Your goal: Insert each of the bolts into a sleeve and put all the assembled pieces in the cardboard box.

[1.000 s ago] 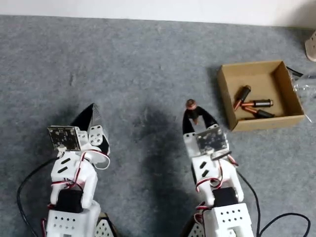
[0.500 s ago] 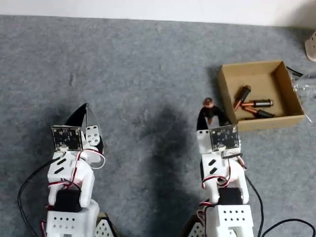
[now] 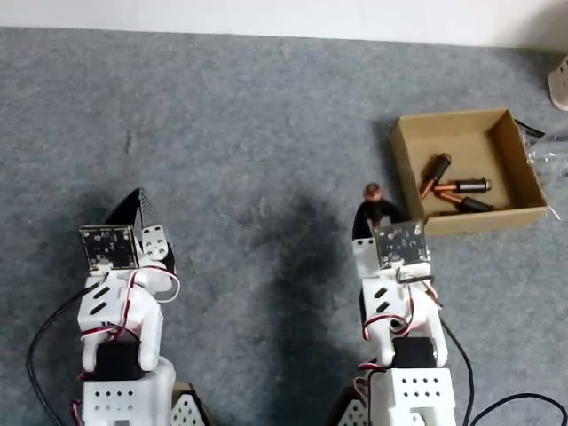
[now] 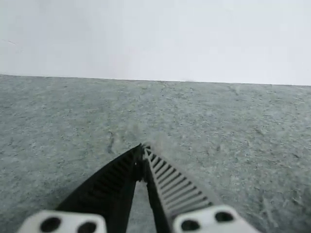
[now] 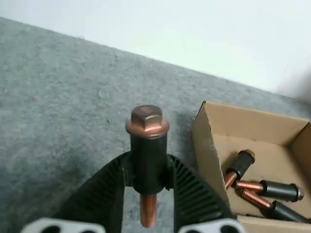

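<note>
Right fingers [image 5: 194, 194] are clamped on the black sleeve [image 5: 148, 165]. The copper bolt [image 5: 147, 122] is seated through it, hex head up, threaded tip poking out below. Over the last second that arm swung toward the cardboard box [image 3: 404, 173], and the piece now sits just beside the box's near corner, not yet over the rim. Left fingers [image 4: 116, 184] are closed tip to tip and empty, and that arm has shifted a little to the left. Likely the drop-off stage: three assembled pieces [image 3: 454, 188] already lie in the box, copper ends showing from dark sleeves.
</note>
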